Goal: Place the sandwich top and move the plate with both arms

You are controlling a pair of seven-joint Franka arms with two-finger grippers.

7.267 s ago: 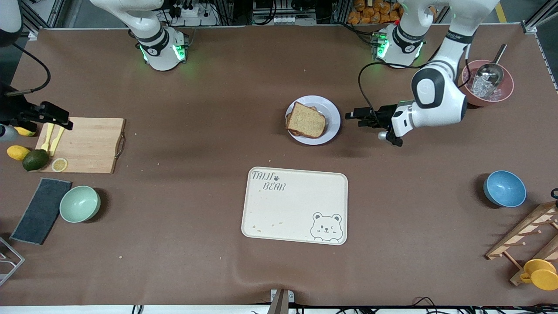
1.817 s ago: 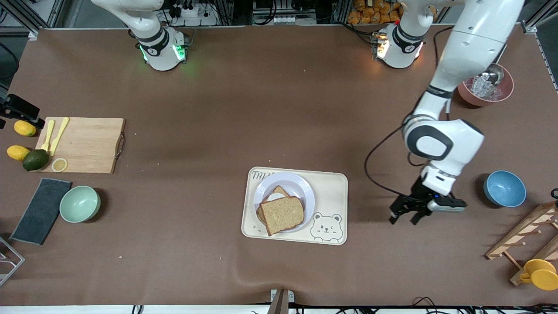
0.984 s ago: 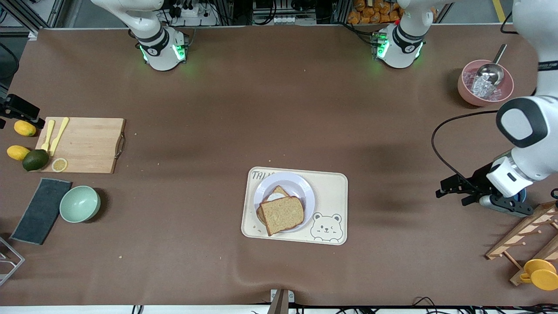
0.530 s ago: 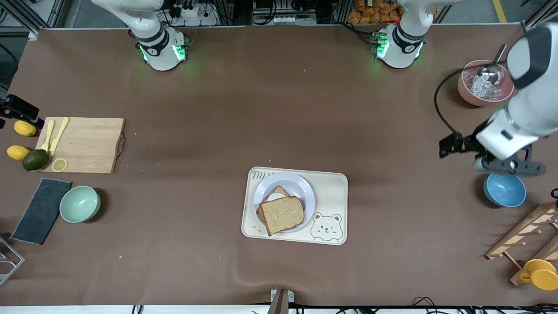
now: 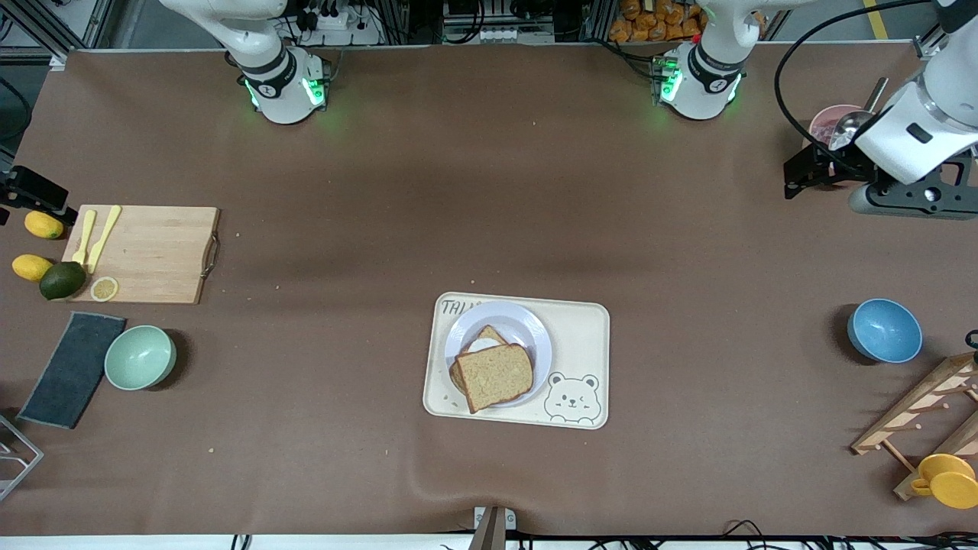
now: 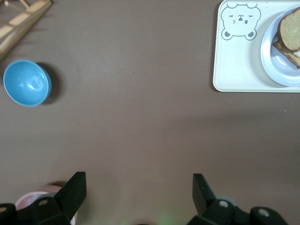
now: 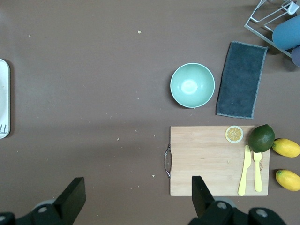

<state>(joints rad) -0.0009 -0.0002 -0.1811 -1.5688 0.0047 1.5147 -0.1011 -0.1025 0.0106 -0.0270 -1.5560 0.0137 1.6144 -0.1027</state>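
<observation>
sandwich top (image 5: 495, 375) on plate (image 5: 535, 333) | left gripper (image 5: 798, 169) fingers wide | right gripper (image 7: 136, 193) fingers wide

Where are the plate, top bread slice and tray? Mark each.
plate (image 5: 519, 321): front view, bare rim.
top bread slice (image 5: 495, 376): front view, middle of its face.
tray (image 5: 584, 336): front view, bare corner area.

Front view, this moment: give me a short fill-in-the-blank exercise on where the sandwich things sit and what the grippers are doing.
1. The plate rests on the cream ____.
2. The sandwich top lies on the ____.
3. The left gripper, beside the pink bowl, holds ____.
4. The right gripper hangs open above the wooden ____.

Missing words: tray; plate; nothing; cutting board
</observation>
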